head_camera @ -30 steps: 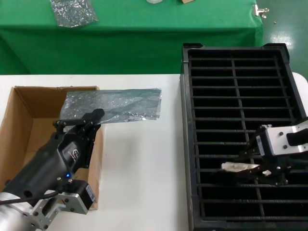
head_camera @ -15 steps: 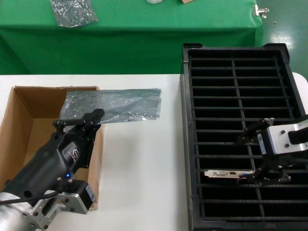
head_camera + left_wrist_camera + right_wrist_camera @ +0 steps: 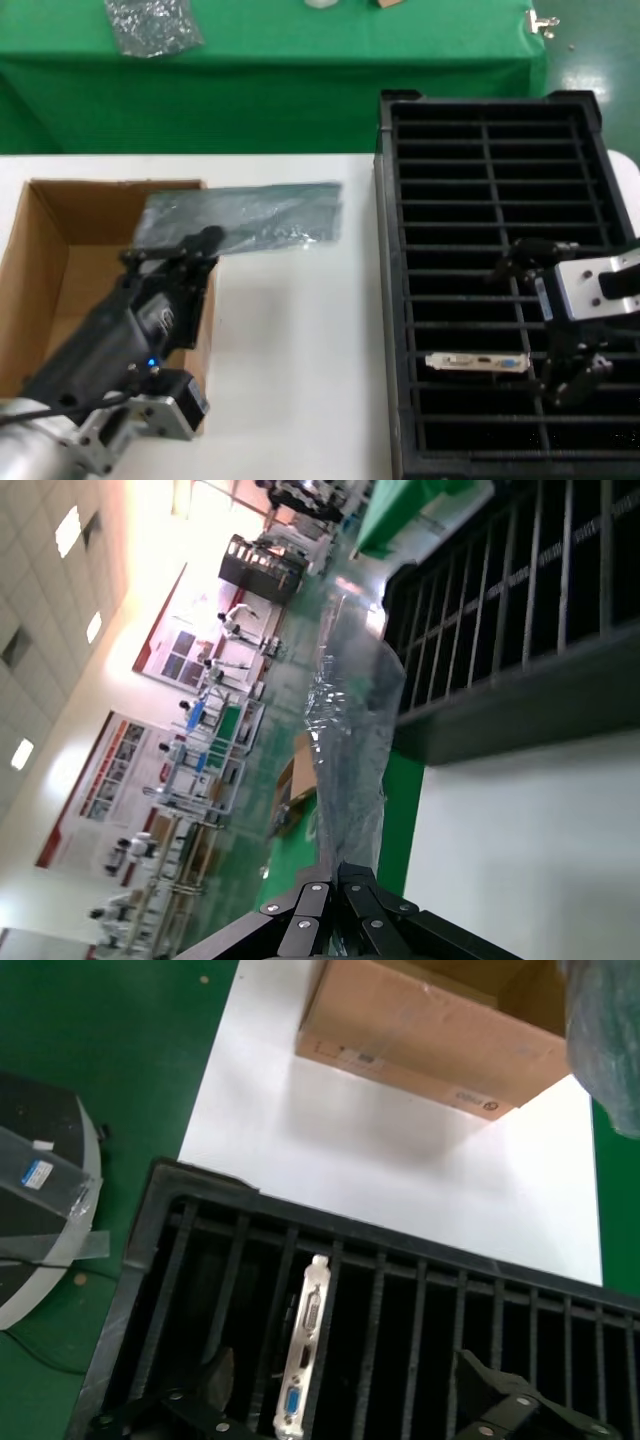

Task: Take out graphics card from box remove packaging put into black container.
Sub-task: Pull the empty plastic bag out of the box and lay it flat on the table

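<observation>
- Head view: the card (image 3: 477,361) stood on edge in a slot of the tray (image 3: 385,300), in the left column toward the near end, its long axis running along the slot, across the tray. The right end effector (image 3: 560,325) hung just above and to the card's right, fingers spread and empty. The left end effector (image 3: 185,252) sat over the box (image 3: 40,250) at the surface's left edge, pinching a corner of the bag (image 3: 250,215), which reached out over the surface toward the tray.
- Left wrist view: the left fingers (image 3: 340,905) were pressed together on the bag's (image 3: 350,740) edge; the tray (image 3: 520,680) lay beyond.
- Right wrist view: the card's bracket (image 3: 303,1350) showed between two ribs, between the spread fingers (image 3: 205,1400) and touching neither. The right arm was plainly nearer the card; what remained, I judged, was for the left to drop the bag.
</observation>
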